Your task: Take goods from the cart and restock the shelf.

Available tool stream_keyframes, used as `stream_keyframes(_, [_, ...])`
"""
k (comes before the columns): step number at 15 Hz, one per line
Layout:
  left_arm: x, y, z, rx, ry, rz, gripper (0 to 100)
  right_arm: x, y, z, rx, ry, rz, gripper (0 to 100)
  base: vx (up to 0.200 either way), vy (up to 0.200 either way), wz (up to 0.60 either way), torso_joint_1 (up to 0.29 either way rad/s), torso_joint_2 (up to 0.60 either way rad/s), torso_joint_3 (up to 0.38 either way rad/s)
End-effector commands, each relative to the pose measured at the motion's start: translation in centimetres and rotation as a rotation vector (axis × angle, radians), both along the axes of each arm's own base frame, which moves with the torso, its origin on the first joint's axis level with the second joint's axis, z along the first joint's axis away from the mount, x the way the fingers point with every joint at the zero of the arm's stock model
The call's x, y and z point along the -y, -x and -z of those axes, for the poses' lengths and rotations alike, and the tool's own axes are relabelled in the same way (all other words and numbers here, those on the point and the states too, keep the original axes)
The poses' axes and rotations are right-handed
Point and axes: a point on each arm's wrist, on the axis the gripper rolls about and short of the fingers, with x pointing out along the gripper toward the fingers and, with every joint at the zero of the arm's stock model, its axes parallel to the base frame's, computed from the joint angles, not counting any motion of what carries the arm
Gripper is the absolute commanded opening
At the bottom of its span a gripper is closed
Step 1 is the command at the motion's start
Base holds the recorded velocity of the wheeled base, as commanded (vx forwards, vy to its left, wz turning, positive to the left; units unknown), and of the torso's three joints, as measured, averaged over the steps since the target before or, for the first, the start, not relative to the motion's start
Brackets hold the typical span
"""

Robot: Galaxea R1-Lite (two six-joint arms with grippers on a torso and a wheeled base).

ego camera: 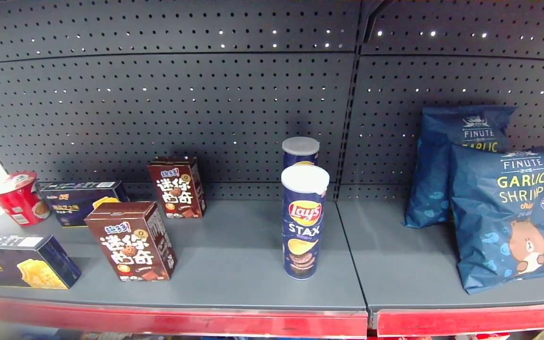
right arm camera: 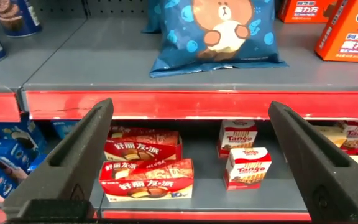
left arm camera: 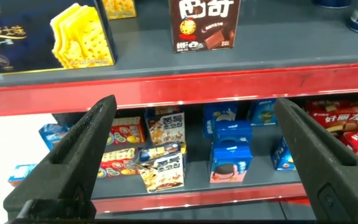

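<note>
Shelf (ego camera: 234,264): two blue bags (ego camera: 503,217) on the right, two cans (ego camera: 302,226) in the centre, boxes (ego camera: 132,241) on the left. The wrist views add a lower shelf (left arm camera: 197,194) stocked with small boxes (right arm camera: 145,177). Left gripper (left arm camera: 194,102) and right gripper (right arm camera: 191,106): jaws spread, empty, facing the red front edge (left arm camera: 229,87).

Shop: pegboard-backed shelf (ego camera: 234,264) stocked with packaged snacks, red edge strips.

Two each: cans (ego camera: 302,226), bags (ego camera: 503,217), brown boxes (ego camera: 132,241), navy boxes (ego camera: 21,259); one cup (ego camera: 19,198).
</note>
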Motion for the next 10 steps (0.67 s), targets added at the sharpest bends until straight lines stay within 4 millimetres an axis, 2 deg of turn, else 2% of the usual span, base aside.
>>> stream_keyframes(1, [0.00, -0.01, 0.00, -0.001, 0.000, -0.001, 100, 0.00, 0.01, 0.00, 0.001, 0.000, 0.000, 100, 0.000, 0.000, 0.00, 0.000, 0.00, 0.000])
stream_keyframes(10, [0.00, -0.01, 0.00, -0.001, 0.000, -0.001, 100, 0.00, 0.01, 0.00, 0.001, 0.000, 0.000, 100, 0.000, 0.000, 0.00, 0.000, 0.00, 0.000])
